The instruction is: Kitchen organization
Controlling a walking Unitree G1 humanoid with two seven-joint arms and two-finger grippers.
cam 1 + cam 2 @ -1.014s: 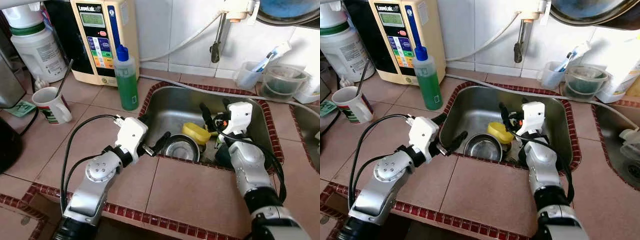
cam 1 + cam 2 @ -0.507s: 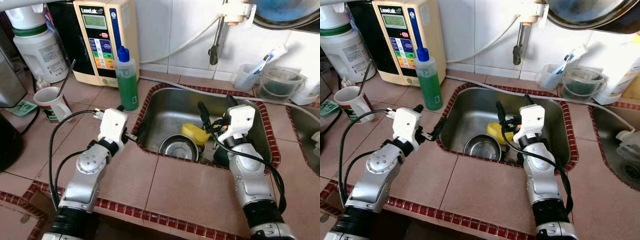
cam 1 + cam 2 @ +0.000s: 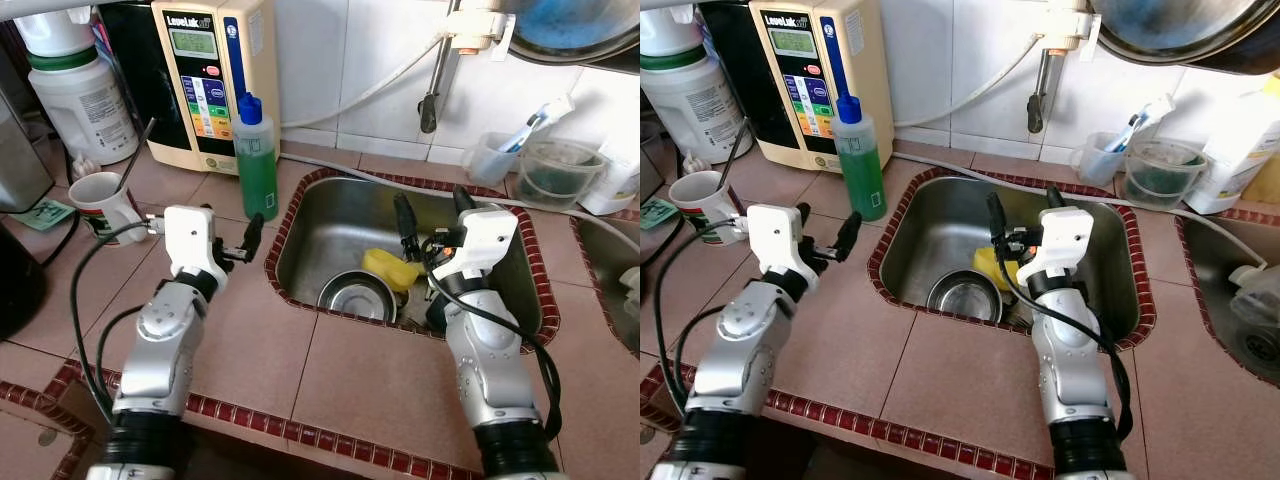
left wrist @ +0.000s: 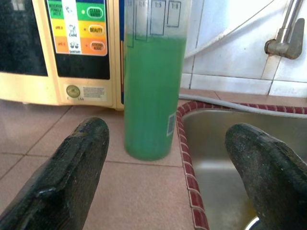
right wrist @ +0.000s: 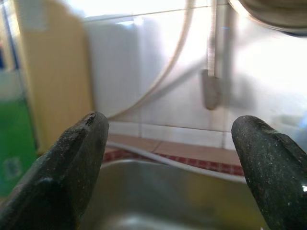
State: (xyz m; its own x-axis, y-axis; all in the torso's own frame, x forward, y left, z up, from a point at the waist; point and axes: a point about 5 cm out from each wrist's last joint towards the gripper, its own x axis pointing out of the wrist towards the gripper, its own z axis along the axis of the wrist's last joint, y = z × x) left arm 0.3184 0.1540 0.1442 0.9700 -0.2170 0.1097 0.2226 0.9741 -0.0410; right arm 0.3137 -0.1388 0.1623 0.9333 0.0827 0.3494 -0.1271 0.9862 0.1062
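Left wrist view: green bottle (image 4: 152, 91) upright

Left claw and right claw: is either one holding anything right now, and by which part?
Nothing is held. The left claw is open, lined up on the green soap bottle but short of it. The right claw is open above the sink.

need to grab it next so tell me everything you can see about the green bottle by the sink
The green bottle is a tall, clear plastic cylinder about two-thirds full of green liquid, with a blue nozzle cap, printed panels near the top and a small label low on its side. It stands upright on the tiled counter, beside the left rim of the sink, in front of the cream appliance. The left gripper, open, faces it without touching.
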